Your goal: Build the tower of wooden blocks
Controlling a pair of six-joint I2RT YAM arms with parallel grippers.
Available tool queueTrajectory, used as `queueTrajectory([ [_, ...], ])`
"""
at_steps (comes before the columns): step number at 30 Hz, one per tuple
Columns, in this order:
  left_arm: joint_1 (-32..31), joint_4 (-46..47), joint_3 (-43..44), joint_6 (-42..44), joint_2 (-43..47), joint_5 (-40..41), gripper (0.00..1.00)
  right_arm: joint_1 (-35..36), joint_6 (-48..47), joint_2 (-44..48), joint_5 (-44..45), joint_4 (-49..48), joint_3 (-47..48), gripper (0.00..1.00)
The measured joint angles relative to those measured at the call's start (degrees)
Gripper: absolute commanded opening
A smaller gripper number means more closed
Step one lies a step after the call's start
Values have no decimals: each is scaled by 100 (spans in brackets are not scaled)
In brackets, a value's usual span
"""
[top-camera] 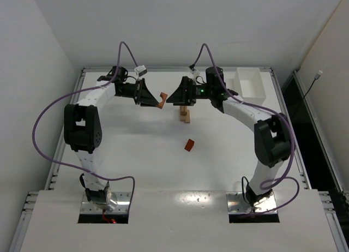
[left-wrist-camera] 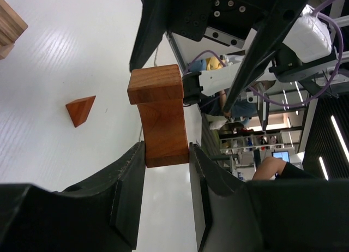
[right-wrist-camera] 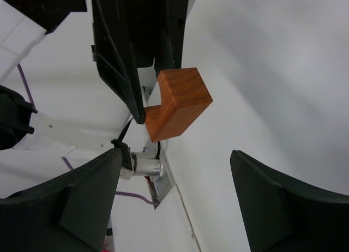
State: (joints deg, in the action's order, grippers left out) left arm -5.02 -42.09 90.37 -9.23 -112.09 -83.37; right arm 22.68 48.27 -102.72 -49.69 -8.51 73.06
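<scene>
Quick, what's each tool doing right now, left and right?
Left tool: closed on a reddish-brown block.
Right tool: open, holding nothing.

Table (top-camera: 136, 154) open around wedge (top-camera: 189, 145); tower (top-camera: 185, 115) near right hand (top-camera: 169, 99); block (top-camera: 162, 99) in left hand (top-camera: 155, 101) stands between hands.

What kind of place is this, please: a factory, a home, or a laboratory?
Most likely a robotics lab: the left arm and right arm are bolted to a white-walled table, and the left wrist view shows shelves and a monitor beyond.
</scene>
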Motion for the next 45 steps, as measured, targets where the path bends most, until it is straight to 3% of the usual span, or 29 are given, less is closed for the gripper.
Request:
queueTrajectory([
  [9,26,-155,2,109,2,0,0,201,11,-466,26,28,409,77],
  [14,26,-219,2,155,24,-2,0,289,11,-627,48,39,859,69],
  [18,26,-262,2,170,101,-57,0,369,-2,-675,127,0,979,55],
  [21,26,-306,0,170,164,-131,0,420,-31,-708,190,-33,979,25],
  [22,26,-326,2,208,186,-127,0,422,20,-721,212,-50,979,9],
  [23,28,-321,2,260,195,-111,0,420,63,-728,219,-94,979,3],
  [27,31,-356,4,297,197,-111,0,424,101,-732,214,-146,977,0],
  [28,31,-356,4,299,197,-116,2,426,101,-732,214,-157,977,0],
  [29,31,-352,2,282,197,-120,12,426,98,-732,214,-166,973,0],
  [30,31,-337,4,258,197,-116,31,426,92,-732,214,-175,962,0],
  [31,31,-297,-2,229,197,-111,36,420,85,-732,214,-186,953,0],
  [33,31,-90,-66,66,197,-105,46,407,-11,-715,184,-170,922,0],
  [40,162,1364,-1464,-1320,651,326,50,118,-962,190,614,1086,623,0],
  [42,302,1672,-1797,-1639,793,527,65,-142,-1443,671,1012,1663,623,0],
  [43,396,1742,-1873,-1674,855,619,78,-243,-1687,905,1213,1908,623,0],
  [45,592,1593,-1871,-1528,966,931,89,-472,-2286,1386,1862,2455,623,0],
])
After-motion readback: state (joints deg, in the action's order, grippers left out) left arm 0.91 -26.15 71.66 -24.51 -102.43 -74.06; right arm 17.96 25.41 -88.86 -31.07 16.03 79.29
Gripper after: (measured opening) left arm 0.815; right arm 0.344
